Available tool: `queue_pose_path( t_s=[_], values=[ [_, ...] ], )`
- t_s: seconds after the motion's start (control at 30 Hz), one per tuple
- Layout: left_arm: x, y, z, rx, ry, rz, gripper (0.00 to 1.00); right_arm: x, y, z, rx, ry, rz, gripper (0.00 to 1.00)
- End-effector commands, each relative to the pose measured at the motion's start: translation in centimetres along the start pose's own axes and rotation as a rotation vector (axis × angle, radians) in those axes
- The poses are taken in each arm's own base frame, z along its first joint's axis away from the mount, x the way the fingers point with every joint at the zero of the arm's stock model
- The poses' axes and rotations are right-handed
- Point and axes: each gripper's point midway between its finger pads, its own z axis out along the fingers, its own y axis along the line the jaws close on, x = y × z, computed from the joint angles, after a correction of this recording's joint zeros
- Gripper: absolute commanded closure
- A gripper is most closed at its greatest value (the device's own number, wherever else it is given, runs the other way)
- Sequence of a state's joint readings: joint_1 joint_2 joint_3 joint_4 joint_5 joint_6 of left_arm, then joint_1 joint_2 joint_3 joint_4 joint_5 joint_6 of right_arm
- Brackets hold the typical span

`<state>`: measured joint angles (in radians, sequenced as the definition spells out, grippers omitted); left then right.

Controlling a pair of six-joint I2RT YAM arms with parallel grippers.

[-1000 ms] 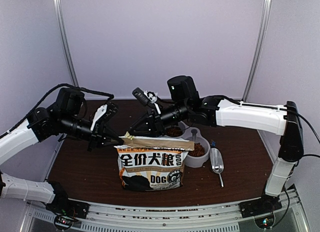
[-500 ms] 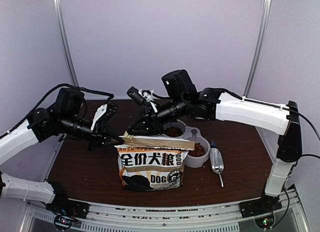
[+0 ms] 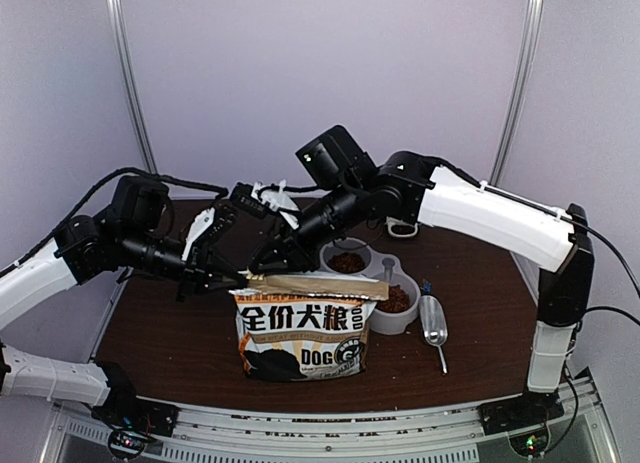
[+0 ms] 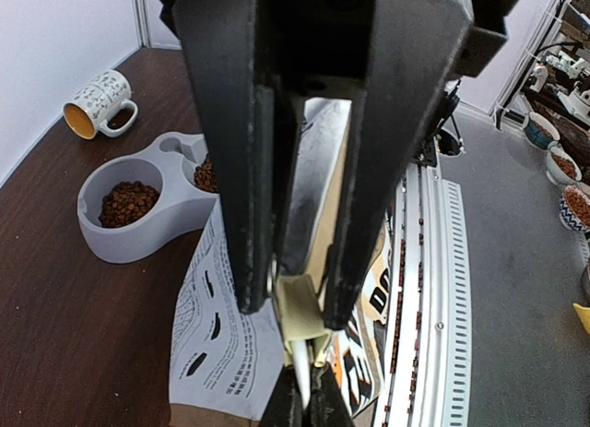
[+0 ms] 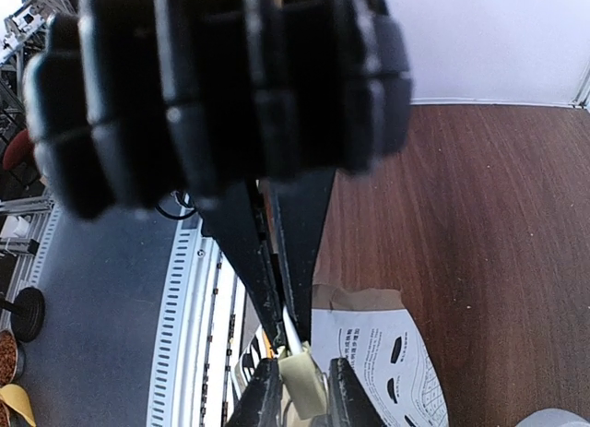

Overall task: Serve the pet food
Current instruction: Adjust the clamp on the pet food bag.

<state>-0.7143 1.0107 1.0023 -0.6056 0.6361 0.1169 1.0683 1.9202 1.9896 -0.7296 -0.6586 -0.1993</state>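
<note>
Both arms grip the top of the standing bag [image 3: 305,333], while pet food [image 3: 395,300] lies in the double bowl [image 3: 384,324].
The left fingers [image 4: 230,169] are pressed together on the bag's top strip at its left end, and the right fingers [image 5: 304,215] pinch that strip just beside them. The grey bowl stands on the bench [image 3: 170,333] at the bag's 2 o'clock, kibble in both cups. A metal scoop [image 3: 433,321] lies at the bowl's 4 o'clock.
</note>
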Motion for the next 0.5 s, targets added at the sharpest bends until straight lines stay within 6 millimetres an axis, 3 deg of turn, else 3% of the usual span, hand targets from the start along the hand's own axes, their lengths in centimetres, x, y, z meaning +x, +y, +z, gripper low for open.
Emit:
queue_pose_path(
  t_s=[0.0,0.1,0.2,0.47],
  values=[
    [-8.2,-1.0,-3.0,-0.033,-0.289,0.213,1.0,5.8,-0.1,2.3,0.029,0.24,0.071,1.0],
    [-7.9,-1.0,-3.2,-0.046,-0.282,0.214,1.0,7.2,-1.3,3.1,0.088,0.295,0.125,1.0],
    [-7.7,-0.7,-3.1,-0.067,-0.287,0.211,1.0,7.0,-2.1,3.7,0.131,0.288,0.184,1.0],
    [-8.3,0.0,-2.8,-0.08,-0.305,0.175,1.0,10.6,-0.2,6.1,0.119,0.375,0.202,1.0]
  ],
)
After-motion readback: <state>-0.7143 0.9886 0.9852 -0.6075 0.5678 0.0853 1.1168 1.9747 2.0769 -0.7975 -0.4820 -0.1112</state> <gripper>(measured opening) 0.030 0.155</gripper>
